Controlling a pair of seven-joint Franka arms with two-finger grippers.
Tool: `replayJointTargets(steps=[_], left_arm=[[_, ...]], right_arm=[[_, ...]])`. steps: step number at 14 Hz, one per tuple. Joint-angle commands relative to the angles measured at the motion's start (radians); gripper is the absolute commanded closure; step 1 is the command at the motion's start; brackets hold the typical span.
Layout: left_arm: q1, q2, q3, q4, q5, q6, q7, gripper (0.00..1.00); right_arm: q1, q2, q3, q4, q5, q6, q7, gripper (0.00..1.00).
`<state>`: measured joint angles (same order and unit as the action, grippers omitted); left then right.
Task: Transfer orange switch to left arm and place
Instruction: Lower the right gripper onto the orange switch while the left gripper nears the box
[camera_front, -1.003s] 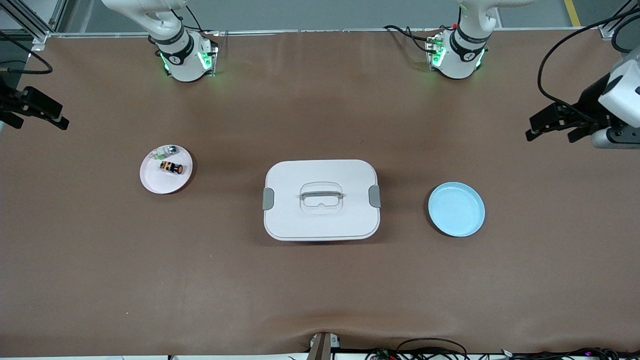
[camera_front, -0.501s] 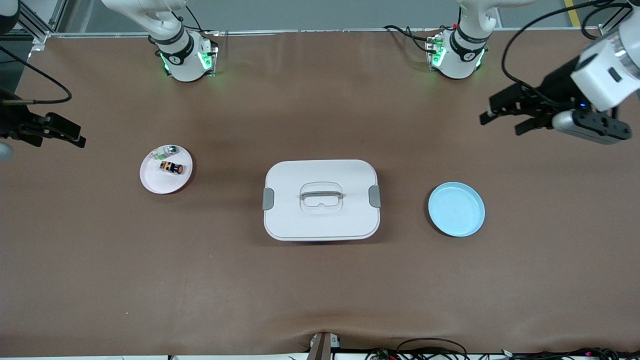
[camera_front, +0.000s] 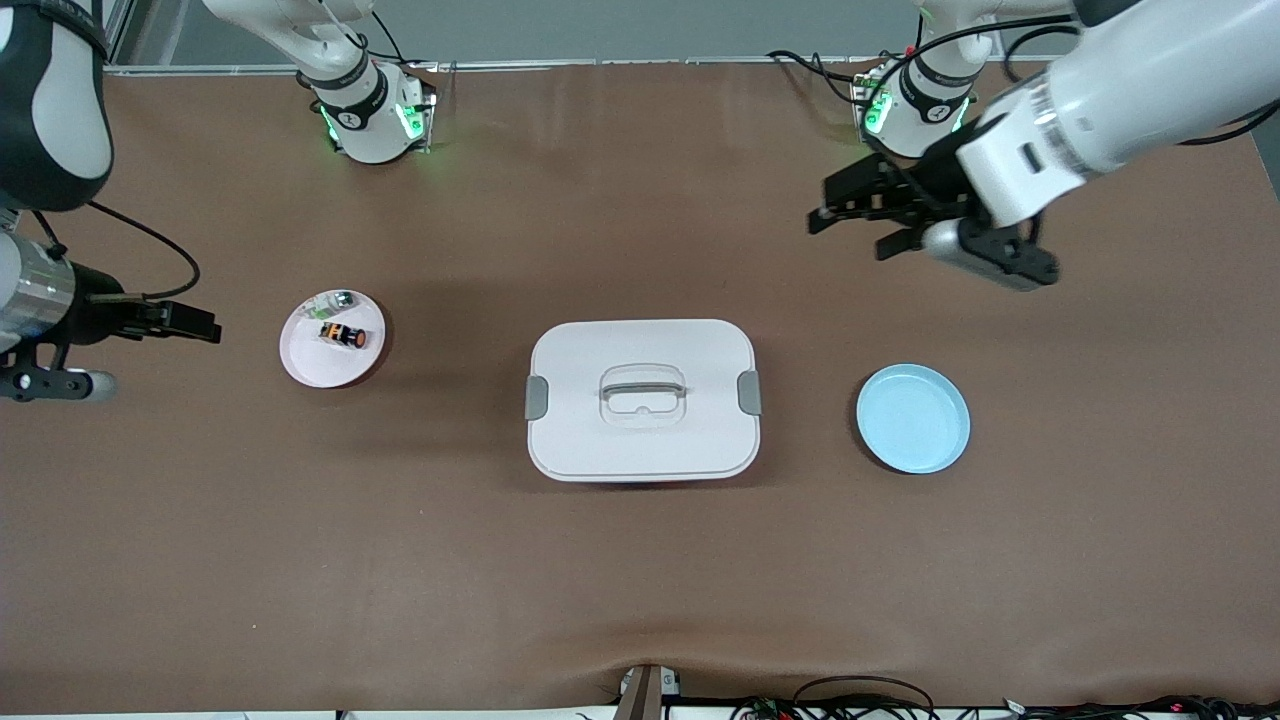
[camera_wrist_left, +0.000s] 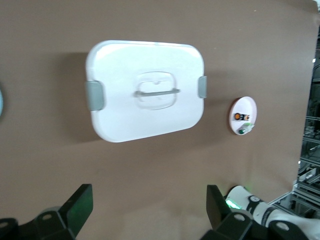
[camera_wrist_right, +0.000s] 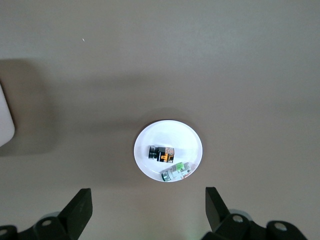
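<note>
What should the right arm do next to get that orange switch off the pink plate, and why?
Probably bring the open right gripper over the pink plate and lower it onto the orange switch. The gripper sits beside the plate toward the right arm's end of the table, holding nothing, and the switch lies close to a green-and-silver component, so it should centre carefully.

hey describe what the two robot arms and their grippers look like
Both arms are glossy white with black joint bands, on round bases lit green. The left gripper and the right gripper are black, with two flat fingers and a silver cylinder mounted alongside. Loose black cables loop beside each wrist.
</note>
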<state>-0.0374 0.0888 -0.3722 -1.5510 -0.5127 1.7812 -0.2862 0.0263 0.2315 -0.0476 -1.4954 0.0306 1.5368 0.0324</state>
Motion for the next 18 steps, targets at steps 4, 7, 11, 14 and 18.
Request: replayJointTargets(steps=[4,7,11,14,18], left_arm=[[-0.148,0.115,-0.025,0.042,0.026,0.174,-0.146,0.00],[-0.186,0.138,-0.025,0.042,0.048,0.227,-0.172,0.00],[-0.182,0.137,-0.025,0.042,0.057,0.230,-0.172,0.00],[-0.177,0.144,-0.024,0.042,0.045,0.231,-0.174,0.00],[-0.187,0.192,-0.027,0.048,0.001,0.300,-0.153,0.00]], right_arm=[[-0.006,-0.011,0.003,-0.178,-0.001,0.097,-0.003,0.00],[-0.017,-0.043,0.000,-0.316,-0.001,0.211,-0.002,0.00],[-0.023,-0.107,0.002,-0.508,-0.001,0.373,-0.003,0.00],[-0.023,-0.129,0.002,-0.621,-0.001,0.480,-0.002,0.00],[-0.026,-0.136,0.002,-0.779,0.000,0.678,-0.002,0.00]])
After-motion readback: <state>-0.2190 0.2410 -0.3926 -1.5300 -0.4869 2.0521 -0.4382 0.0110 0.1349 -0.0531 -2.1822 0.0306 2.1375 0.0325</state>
